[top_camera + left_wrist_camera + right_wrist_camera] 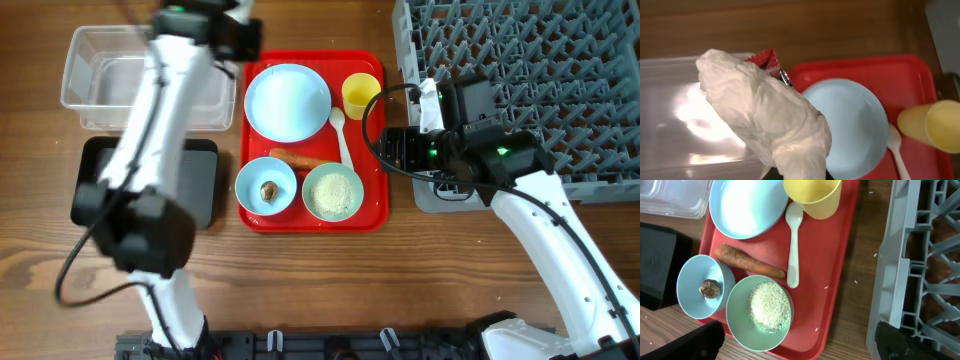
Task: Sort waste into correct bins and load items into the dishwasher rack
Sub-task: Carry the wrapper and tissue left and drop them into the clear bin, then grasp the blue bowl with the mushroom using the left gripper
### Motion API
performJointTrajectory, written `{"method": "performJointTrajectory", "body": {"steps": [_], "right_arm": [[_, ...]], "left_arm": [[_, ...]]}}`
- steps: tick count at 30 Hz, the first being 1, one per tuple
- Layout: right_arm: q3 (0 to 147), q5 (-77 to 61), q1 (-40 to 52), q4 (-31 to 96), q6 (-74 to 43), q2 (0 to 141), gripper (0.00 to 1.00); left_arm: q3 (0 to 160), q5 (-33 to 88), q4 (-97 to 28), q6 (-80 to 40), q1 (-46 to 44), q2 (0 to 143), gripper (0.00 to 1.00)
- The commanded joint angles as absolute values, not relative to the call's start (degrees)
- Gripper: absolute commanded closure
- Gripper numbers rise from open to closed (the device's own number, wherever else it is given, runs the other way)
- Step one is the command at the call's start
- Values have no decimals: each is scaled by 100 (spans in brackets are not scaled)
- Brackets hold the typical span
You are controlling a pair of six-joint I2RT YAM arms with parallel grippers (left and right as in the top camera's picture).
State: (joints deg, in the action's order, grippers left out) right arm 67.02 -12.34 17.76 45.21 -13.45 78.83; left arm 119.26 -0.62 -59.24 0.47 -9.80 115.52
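My left gripper [215, 25] is shut on the white crumpled tissue [765, 115], with the red wrapper [765, 59] bunched behind it, above the far right corner of the clear tub [100, 75]. On the red tray [375, 215] lie the light blue plate [288, 100], yellow cup [361, 95], white spoon [341, 135], carrot [300, 160], a light blue bowl [266, 187] holding the brown lump [710, 288], and a pale green bowl [332, 192] of rice [769, 305]. My right gripper [395, 150] is open and empty over the tray's right edge.
The black tray [200, 180] lies left of the red tray, partly under my left arm. The grey dishwasher rack [540, 80] fills the right side. A few loose rice grains lie on the red tray and on the wood beside the rack.
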Motion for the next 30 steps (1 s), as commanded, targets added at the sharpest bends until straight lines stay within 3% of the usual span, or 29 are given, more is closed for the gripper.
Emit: {"method": "performJointTrajectory", "body": {"steps": [1, 3, 4, 5, 7, 8, 15, 20, 23, 25, 30], "right_arm": [[6792, -1138, 1804, 4486, -1356, 7931, 0], [6792, -1138, 1804, 4480, -1358, 7931, 0], [6792, -1138, 1804, 4464, -1358, 7931, 0], [6792, -1138, 1804, 4445, -1358, 7931, 0], [6792, -1138, 1804, 4460, -1356, 7931, 0], [6792, -1138, 1804, 4484, -1356, 7931, 0], [6792, -1138, 1804, 4510, -1354, 7931, 0], [6792, -1138, 1804, 4397, -1363, 7931, 0], [6792, -1135, 1804, 4333, -1352, 7931, 0], [6792, -1135, 1804, 4320, -1354, 7931, 0], [6792, -1135, 1804, 4311, -1352, 7931, 0]], "left_arm": [[11913, -93, -5867, -43, -47, 11793, 96], [11913, -3, -5826, -36, 287, 12053, 96], [11913, 110, -5804, -27, 451, 12248, 88], [11913, 163, -5732, -27, 558, 12468, 73], [11913, 163, -5544, 104, 631, 12726, 16], [11913, 163, -5483, 250, 639, 12770, 0], [11928, 257, -5603, 274, 554, 12355, 0], [11926, 617, -6410, 556, -233, 11194, 0], [11926, 617, -7140, 60, -902, 11034, 4], [11913, 580, -7679, -534, -1166, 11048, 0], [11646, 556, -8302, -1415, -1306, 11048, 0]]}}
